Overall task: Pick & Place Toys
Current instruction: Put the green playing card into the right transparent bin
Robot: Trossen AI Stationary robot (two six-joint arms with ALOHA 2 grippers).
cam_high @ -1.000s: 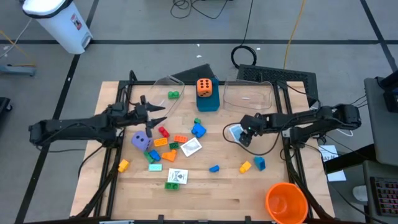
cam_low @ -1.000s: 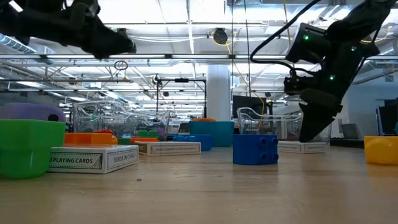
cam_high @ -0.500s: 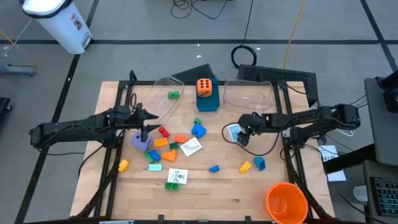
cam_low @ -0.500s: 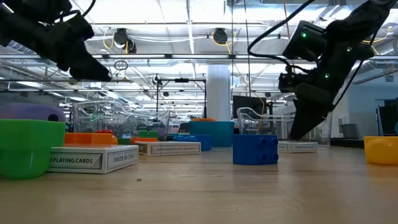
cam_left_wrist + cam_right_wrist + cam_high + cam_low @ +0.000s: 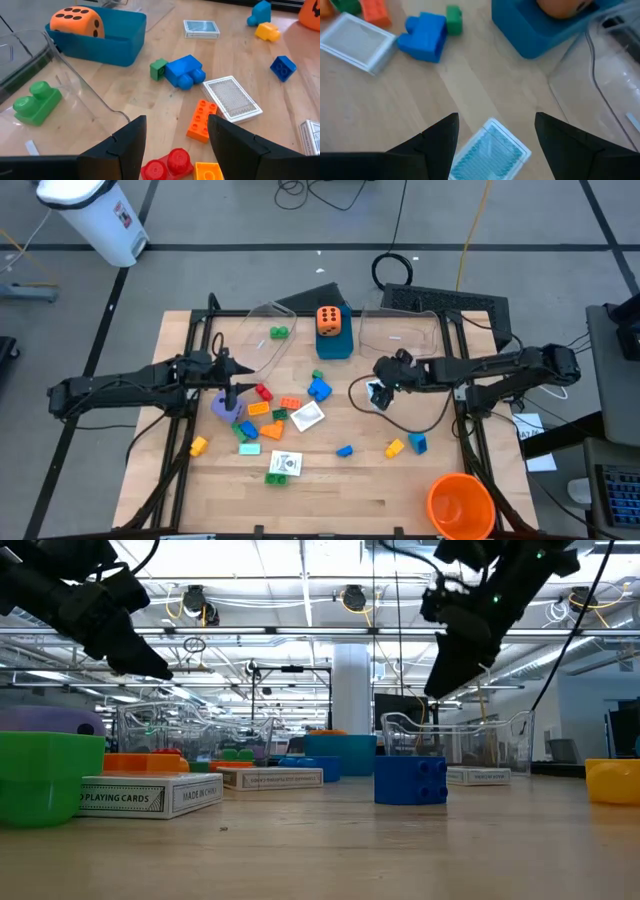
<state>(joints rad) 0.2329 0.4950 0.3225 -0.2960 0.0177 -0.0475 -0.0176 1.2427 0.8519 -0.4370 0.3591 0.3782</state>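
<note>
Sorting is barely begun: most toys lie loose mid-worktop, and only a green brick (image 5: 278, 332) sits in the left clear tub (image 5: 262, 317) by the far edge. Your right tool (image 5: 492, 131) hangs spread and empty above the blue-backed card (image 5: 491, 150) deck, right of centre. Lower it squarely; a boxed deck calls for a grip by its sides. Your left tool (image 5: 176, 131), also spread and empty, hovers over the red brick (image 5: 167, 164) and the orange brick (image 5: 201, 119).
</note>
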